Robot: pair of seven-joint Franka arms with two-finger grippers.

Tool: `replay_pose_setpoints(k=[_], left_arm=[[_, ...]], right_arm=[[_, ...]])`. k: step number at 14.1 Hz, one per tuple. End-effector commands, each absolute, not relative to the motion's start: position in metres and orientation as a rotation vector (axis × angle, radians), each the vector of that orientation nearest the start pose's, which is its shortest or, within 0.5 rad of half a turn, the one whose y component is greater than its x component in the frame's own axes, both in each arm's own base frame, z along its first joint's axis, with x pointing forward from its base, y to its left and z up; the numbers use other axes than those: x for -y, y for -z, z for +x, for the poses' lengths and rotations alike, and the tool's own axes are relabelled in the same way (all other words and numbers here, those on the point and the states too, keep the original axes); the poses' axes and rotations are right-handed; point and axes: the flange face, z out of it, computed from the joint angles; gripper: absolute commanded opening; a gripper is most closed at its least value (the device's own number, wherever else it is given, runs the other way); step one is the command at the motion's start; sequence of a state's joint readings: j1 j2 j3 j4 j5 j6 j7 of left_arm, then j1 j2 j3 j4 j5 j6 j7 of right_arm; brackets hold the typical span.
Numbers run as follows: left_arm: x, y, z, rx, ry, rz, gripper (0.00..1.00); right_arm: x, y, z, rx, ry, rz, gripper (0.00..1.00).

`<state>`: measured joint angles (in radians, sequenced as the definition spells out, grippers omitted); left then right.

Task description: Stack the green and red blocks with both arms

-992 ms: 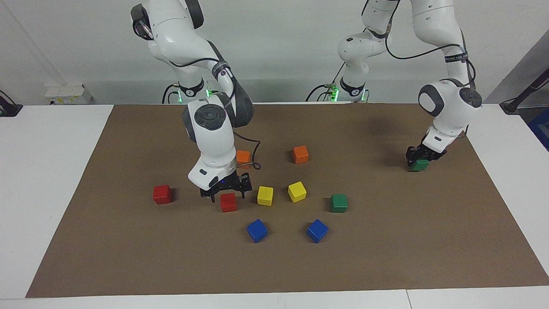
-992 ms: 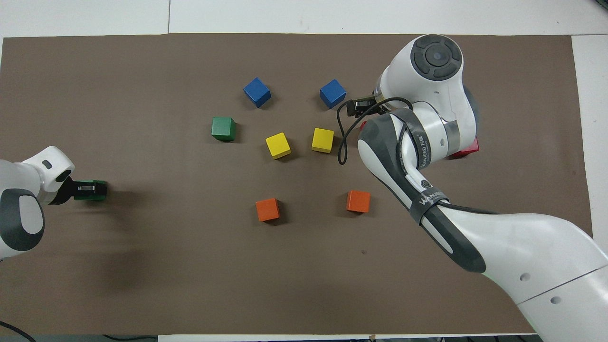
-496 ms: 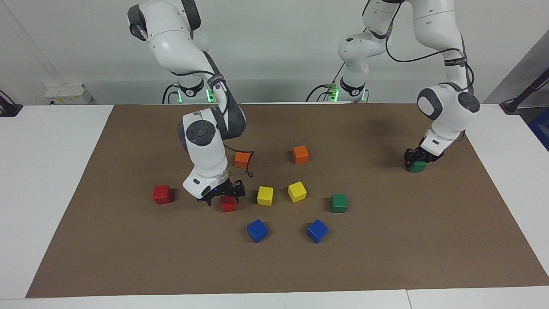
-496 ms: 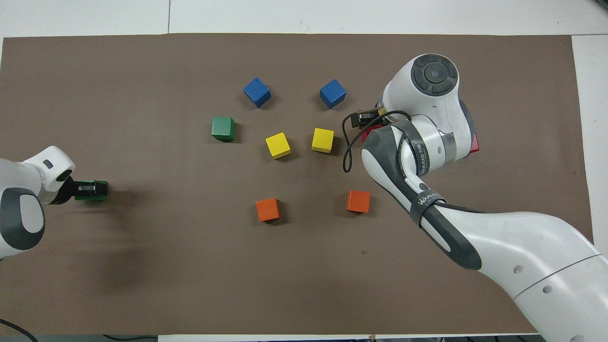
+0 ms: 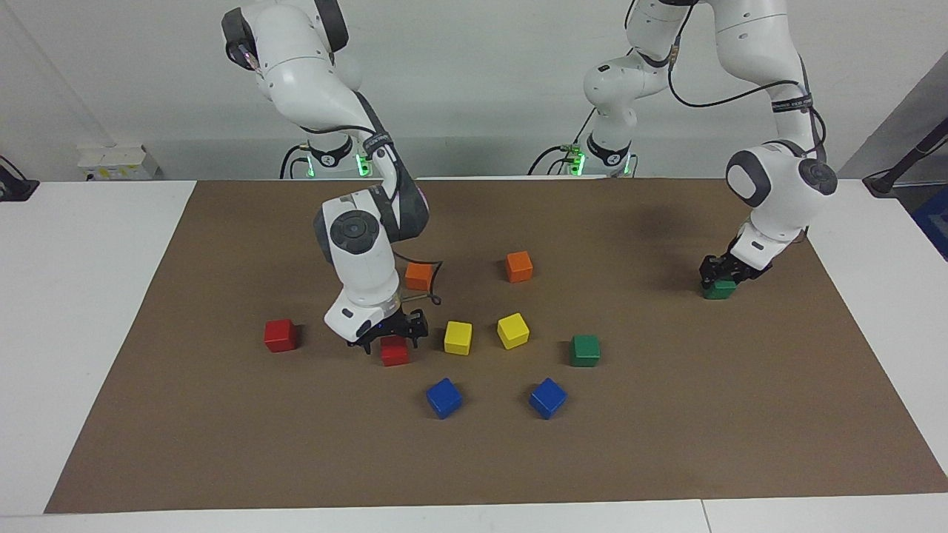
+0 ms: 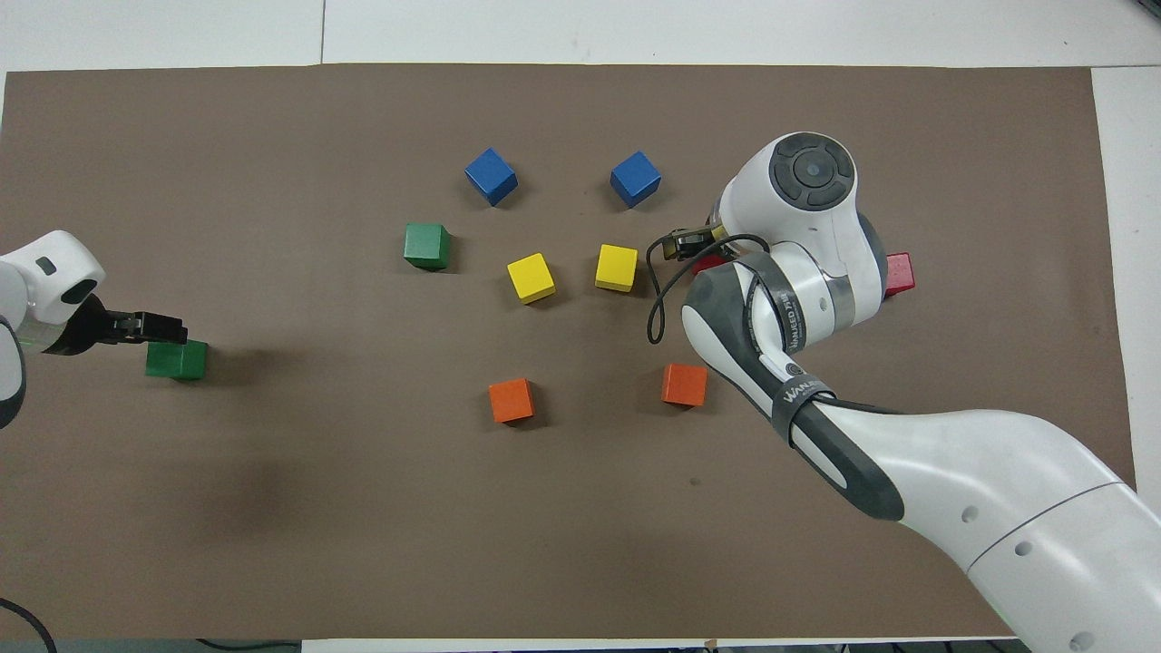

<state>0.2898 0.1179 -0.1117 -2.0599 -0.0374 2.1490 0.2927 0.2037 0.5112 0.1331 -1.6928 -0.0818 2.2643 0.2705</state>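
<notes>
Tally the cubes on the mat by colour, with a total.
Red cubes: 2
Green cubes: 2
Yellow cubes: 2
Blue cubes: 2
Orange cubes: 2
Total: 10

We see the middle of the brown mat (image 5: 222, 444) crowded — two yellow cubes (image 5: 458, 337), two blue cubes (image 5: 444, 397) and two orange cubes (image 5: 519, 266) ring the space between the arms. The right arm (image 5: 355, 252) hangs low over one red cube (image 5: 395, 353), blocking passage there. The mat's edge farthest from the robots lies bare. Around the green cube (image 5: 719, 289) at the left arm's end, open mat lies on every side — only the left gripper (image 5: 722, 272) stands there.
</notes>
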Motion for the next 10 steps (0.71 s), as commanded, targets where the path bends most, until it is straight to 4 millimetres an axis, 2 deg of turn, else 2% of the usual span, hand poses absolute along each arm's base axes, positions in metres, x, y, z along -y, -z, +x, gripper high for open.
replay_pose_setpoints(k=[1,2,3,4,6,7,8,10], left_arm=[[-0.092,-0.404,0.561,-0.189,-0.039,-3.178,1.0],[-0.082,-0.416,0.565,-0.197,-0.042,-3.178,1.0],[-0.062,-0.431,0.575,-0.203,-0.036,-3.179,1.0],[-0.038,-0.447,0.586,-0.17,-0.008,-3.179,1.0],[0.024,-0.455,0.605,-0.159,0.039,-3.185,1.0],[0.044,-0.46,0.612,-0.184,0.052,-3.194,1.0],[0.062,-0.46,0.618,-0.214,0.056,-3.215,1.0],[0.109,-0.446,0.631,-0.27,0.041,-3.26,1.0]], right_arm=[[-0.207,-0.303,0.635,0.175,0.115,-3.106,0.81],[-0.206,-0.302,0.634,0.18,0.111,-3.112,0.58],[-0.204,-0.302,0.633,0.173,0.093,-3.118,0.19],[-0.202,-0.305,0.634,0.167,0.08,-3.124,0.0],[-0.189,-0.338,0.64,0.13,0.045,-3.143,0.0],[-0.182,-0.362,0.638,0.118,0.033,-3.154,0.0],[-0.168,-0.389,0.633,0.104,0.051,-3.164,0.0],[-0.131,-0.424,0.618,0.137,0.033,-3.181,0.0]])
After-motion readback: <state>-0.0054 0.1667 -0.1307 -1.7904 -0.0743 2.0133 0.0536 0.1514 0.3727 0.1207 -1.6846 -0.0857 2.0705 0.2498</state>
